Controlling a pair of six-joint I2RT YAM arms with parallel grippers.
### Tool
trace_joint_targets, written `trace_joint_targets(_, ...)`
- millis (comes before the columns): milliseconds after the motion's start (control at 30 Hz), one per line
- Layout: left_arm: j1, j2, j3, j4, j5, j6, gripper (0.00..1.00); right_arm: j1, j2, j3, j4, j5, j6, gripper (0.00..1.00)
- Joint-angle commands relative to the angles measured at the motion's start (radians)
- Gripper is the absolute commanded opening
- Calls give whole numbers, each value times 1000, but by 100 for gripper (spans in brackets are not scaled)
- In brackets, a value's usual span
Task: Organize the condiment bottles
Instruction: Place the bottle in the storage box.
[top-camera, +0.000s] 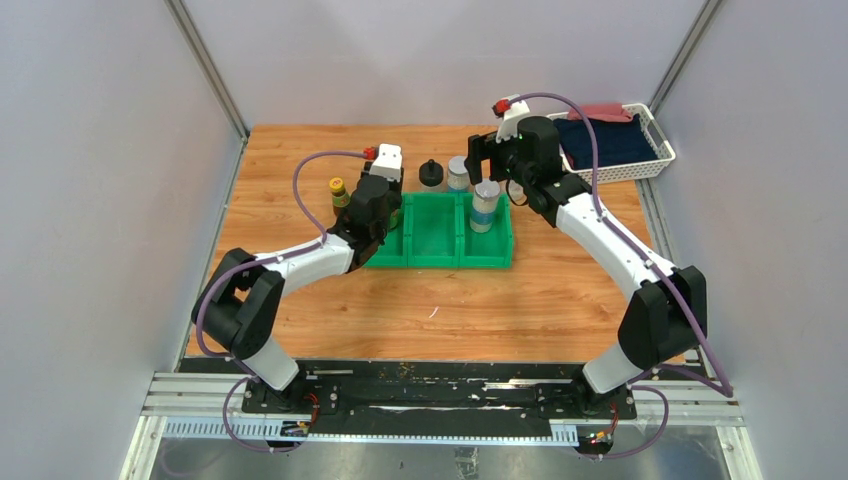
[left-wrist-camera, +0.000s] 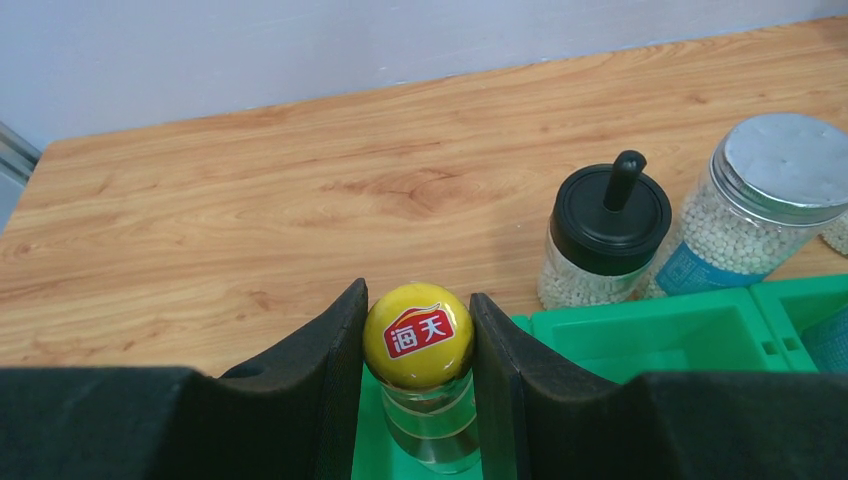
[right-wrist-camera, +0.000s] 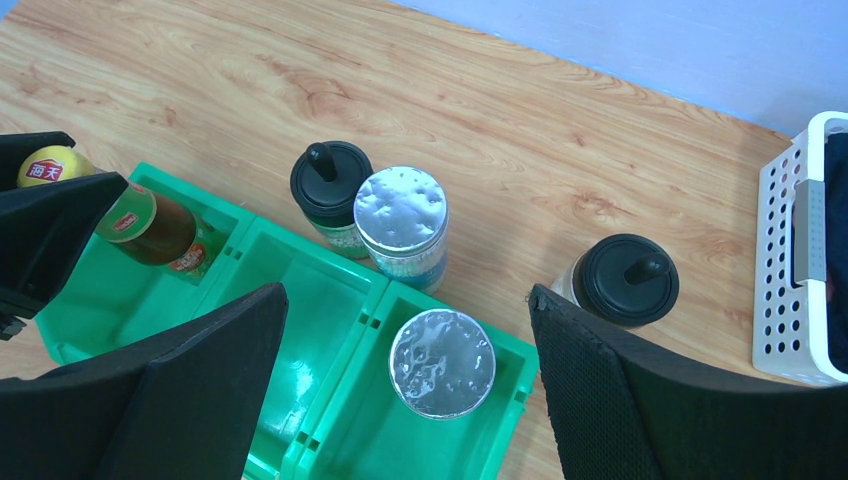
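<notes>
Left gripper (left-wrist-camera: 418, 335) is clamped on the yellow cap of a small dark brown bottle (right-wrist-camera: 150, 228), tilted in the left slot of the green plastic three-compartment bin (top-camera: 437, 260). Right gripper (right-wrist-camera: 405, 295) hangs wide open above a clear silver-lidded shaker (right-wrist-camera: 442, 362) in the right slot.

Right gripper (right-wrist-camera: 405, 293) | beneath: silver-lidded shaker (right-wrist-camera: 442, 362) blocks | ahead: second shaker (right-wrist-camera: 402, 215), knob-lidded bottle (right-wrist-camera: 330, 185) | left-beneath: middle compartment (right-wrist-camera: 315, 300) free
</notes>
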Motion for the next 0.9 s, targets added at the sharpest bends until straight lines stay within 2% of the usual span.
trace_joint_targets(0,7,-6,0,155,-13,-2,0,-1,7,-1,10,10,-12,94)
trace_joint_targets(867,13,30,-28,250,-14,19,0,2,33,17,-3,13,-21,94)
